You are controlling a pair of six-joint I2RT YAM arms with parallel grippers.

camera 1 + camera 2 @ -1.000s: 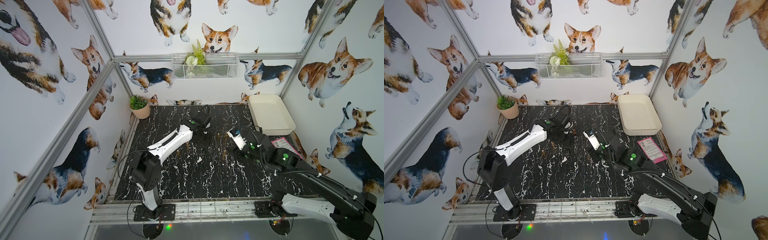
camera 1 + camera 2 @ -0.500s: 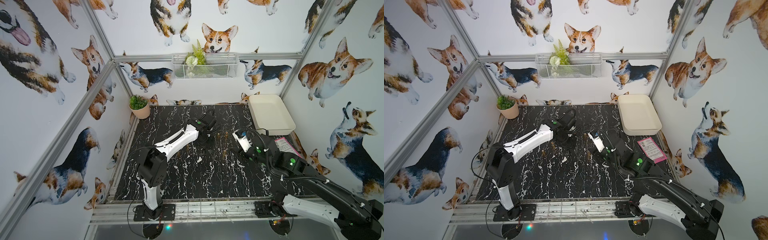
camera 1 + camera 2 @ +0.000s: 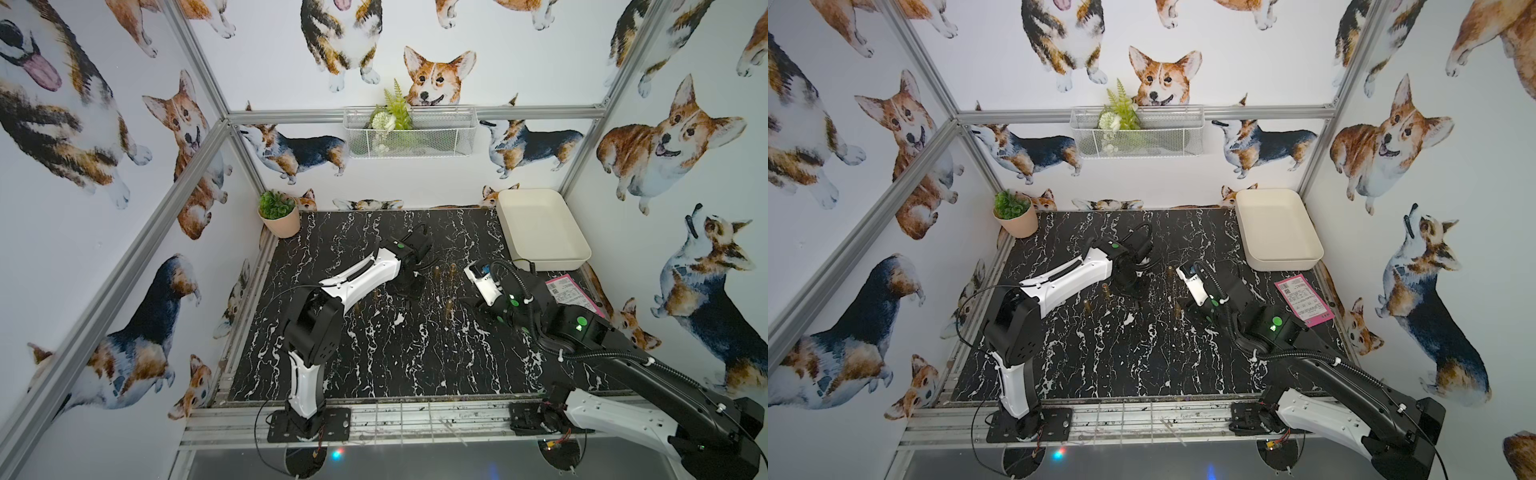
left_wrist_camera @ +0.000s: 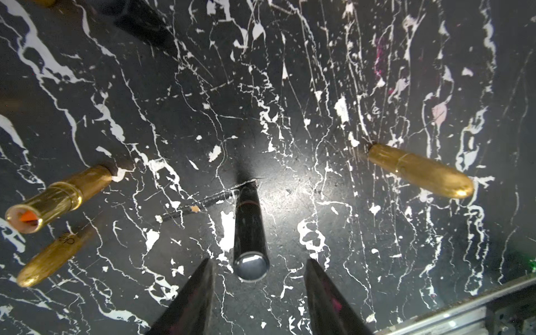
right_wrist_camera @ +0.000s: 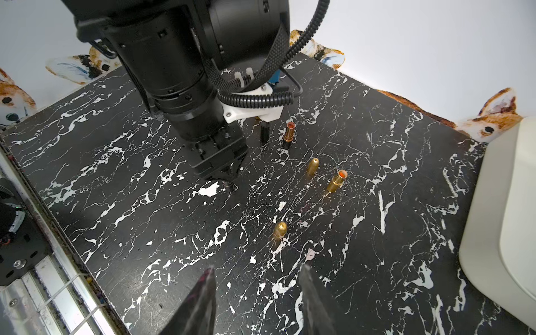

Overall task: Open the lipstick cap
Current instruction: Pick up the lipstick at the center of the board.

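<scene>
A black lipstick (image 4: 250, 229) with a silver top stands upright on the black marble table (image 4: 290, 101), cap on. My left gripper (image 4: 258, 260) hangs over it, open, one finger on each side of its top with a gap on both sides. In both top views the left gripper (image 3: 409, 289) points down near the table's middle and hides the lipstick. The right wrist view shows the lipstick (image 5: 232, 187) only as a dark tip under that gripper. My right gripper (image 5: 256, 266) is open and holds nothing; a capped gold lipstick (image 5: 280, 229) stands just beyond it.
Round about stand an uncapped gold lipstick (image 4: 52, 200) with an orange tip, a loose gold cap (image 4: 52, 258) and a capped gold lipstick (image 4: 420, 171). Farther off are a copper open lipstick (image 5: 289, 132), a white tray (image 3: 544, 262), a potted plant (image 3: 279, 216) and a pink card (image 3: 571, 293).
My left arm has reached farther toward the table's middle and come down over the black lipstick, its jaws a little narrower. The right arm has shifted slightly to the right.
</scene>
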